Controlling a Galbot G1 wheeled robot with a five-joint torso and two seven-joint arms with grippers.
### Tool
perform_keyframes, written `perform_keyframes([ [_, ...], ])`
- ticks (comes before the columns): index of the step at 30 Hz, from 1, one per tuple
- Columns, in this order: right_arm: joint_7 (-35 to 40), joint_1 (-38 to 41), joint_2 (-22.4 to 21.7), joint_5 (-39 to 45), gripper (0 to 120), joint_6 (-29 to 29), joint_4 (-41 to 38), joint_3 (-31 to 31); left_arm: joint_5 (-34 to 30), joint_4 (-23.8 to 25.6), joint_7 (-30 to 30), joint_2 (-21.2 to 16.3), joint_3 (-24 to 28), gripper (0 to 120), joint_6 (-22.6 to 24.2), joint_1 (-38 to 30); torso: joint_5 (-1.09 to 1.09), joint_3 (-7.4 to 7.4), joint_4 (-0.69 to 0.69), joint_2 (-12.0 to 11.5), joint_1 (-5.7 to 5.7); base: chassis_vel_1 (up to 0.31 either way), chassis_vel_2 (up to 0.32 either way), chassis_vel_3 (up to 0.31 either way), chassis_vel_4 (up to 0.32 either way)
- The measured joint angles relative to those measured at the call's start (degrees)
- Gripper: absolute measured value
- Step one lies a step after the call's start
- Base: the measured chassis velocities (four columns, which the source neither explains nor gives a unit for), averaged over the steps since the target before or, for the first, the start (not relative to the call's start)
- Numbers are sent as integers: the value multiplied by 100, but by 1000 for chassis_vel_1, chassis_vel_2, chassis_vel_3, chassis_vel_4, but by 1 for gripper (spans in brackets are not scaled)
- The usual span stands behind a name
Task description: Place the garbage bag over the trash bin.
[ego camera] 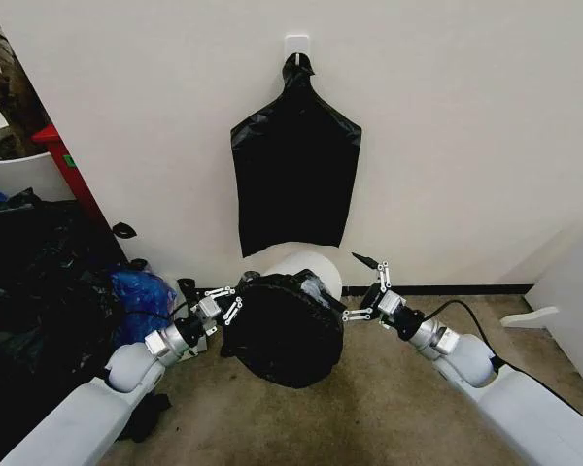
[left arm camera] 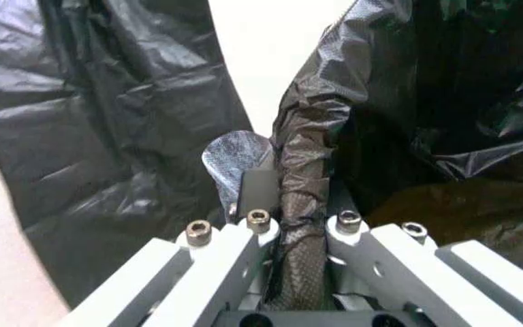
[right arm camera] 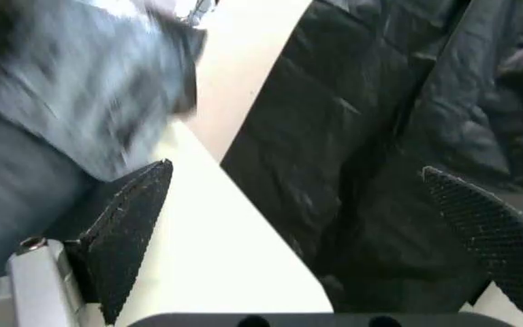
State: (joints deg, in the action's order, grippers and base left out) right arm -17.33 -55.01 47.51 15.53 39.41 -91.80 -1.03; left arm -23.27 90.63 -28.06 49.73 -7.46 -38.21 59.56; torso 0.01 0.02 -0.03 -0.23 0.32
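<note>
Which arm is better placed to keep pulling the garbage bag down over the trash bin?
Left. The left gripper is shut on the garbage bag over the trash bin; the right gripper is open beside it.

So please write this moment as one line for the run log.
crinkled black plastic garbage bag: over round white plastic bin | left gripper: shut on bag | right gripper: open beside it

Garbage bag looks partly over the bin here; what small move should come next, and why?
Probably the right hand should close in and pinch the bag's rim. It hangs open beside the garbage bag with nothing between its fingers, while the left hand is shut on a fold of the bag. The trash bin shows bare white behind the bag, so the far rim looks uncovered.
</note>
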Motion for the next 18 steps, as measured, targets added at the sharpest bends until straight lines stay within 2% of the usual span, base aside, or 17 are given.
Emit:
perform_keyframes([
  [6, 30, 111, 163, -298, 100, 63, 306, 14, -109, 122, -184, -52, -10, 3, 29, 77, 0, 0, 1, 0, 0, 0, 0, 0, 0],
  [11, 211, 179, 234, -396, 100, 67, 405, -14, -46, 56, -64, -35, -13, 3, 32, 66, 1, 0, 1, 0, 0, 0, 0, 0, 0],
  [13, 174, 208, 226, -16, 100, 30, 359, -60, -7, -39, 16, -12, -14, 3, 32, 35, 0, 0, 1, 0, 0, 0, 0, 0, 0],
  [16, -275, 135, 95, 1110, 100, -97, 52, -57, 22, -164, 75, 20, -16, 3, 25, 2, 0, 0, 2, 0, 0, 0, 0, 0, 0],
  [18, -387, 104, 56, 1340, 100, -133, -22, -40, 31, -195, 82, 28, -15, 3, 16, -10, -1, 0, 1, 0, 0, 0, 0, 0, 0],
])
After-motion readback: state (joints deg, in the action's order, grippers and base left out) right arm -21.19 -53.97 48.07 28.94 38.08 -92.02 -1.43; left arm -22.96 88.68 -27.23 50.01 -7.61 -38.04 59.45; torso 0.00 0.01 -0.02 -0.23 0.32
